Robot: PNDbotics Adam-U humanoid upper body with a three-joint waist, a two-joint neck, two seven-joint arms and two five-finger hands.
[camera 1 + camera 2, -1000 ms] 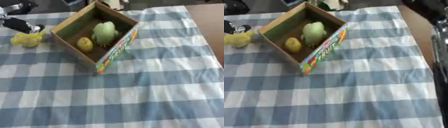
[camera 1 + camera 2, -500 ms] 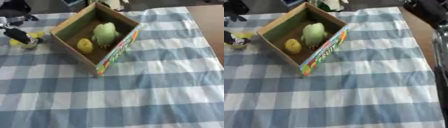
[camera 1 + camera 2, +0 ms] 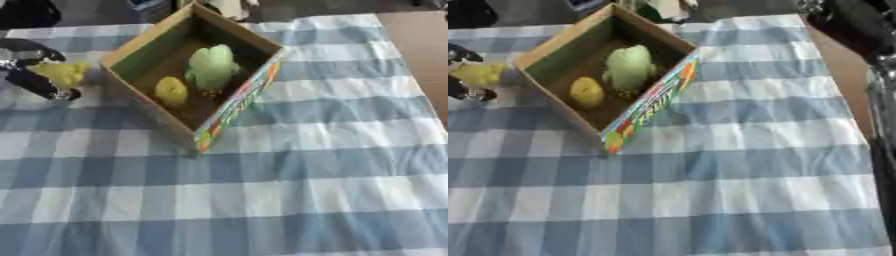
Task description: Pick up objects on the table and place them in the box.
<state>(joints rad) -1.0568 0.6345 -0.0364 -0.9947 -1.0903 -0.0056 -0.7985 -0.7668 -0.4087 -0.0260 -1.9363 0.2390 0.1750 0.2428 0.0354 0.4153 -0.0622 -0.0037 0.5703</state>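
Left eye: box (image 3: 229,107) at 12 o'clock holds a green object (image 3: 213,66) and a yellow one (image 3: 171,91); left hand (image 3: 35,75) at 10 o'clock, fingers open on either side of a yellow toy (image 3: 61,72), beside the box, not yet in.
Right eye: same pose; right hand at top right; counter (image 3: 737,200) otherwise bare, so probably the last item.

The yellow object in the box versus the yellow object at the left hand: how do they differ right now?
The yellow object in the box lies on the box floor beside a pale green object, untouched. The yellow object outside is left of the box, above the checked cloth, with the left hand open around it. The boxed one looks rounder; the one between the open fingers more irregular. Both are yellow and small.
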